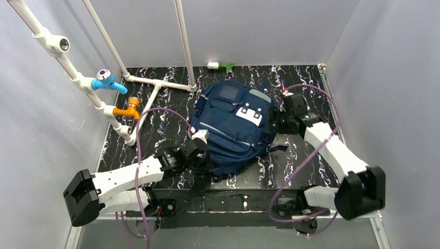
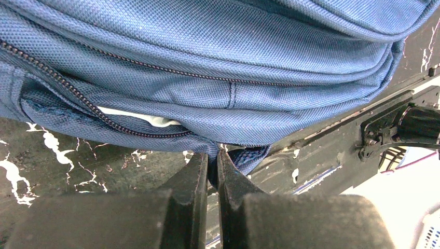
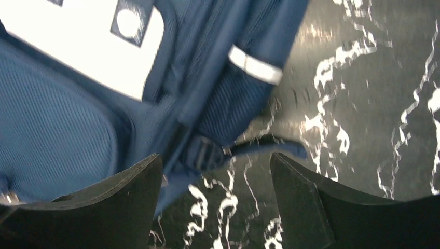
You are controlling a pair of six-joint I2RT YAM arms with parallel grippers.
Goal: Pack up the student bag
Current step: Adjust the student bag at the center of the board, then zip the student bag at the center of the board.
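Note:
The student bag (image 1: 233,124), a navy backpack with a white patch (image 1: 250,115), lies flat in the middle of the black marbled table. My left gripper (image 1: 201,155) is at the bag's near left corner. In the left wrist view it (image 2: 212,158) is shut on a fold of blue fabric at the bag's (image 2: 207,62) lower edge. Above it a zip (image 2: 78,98) gapes and something white (image 2: 150,118) shows inside. My right gripper (image 1: 278,122) hovers by the bag's right side. Its jaws (image 3: 215,166) are open and empty above a side strap (image 3: 207,153) and mesh pocket (image 3: 228,104).
A white pipe frame (image 1: 155,85) with a blue fitting (image 1: 106,80) and an orange fitting (image 1: 129,109) stands at the back left. A small green and white object (image 1: 222,66) lies by the back wall. Grey walls close in on both sides.

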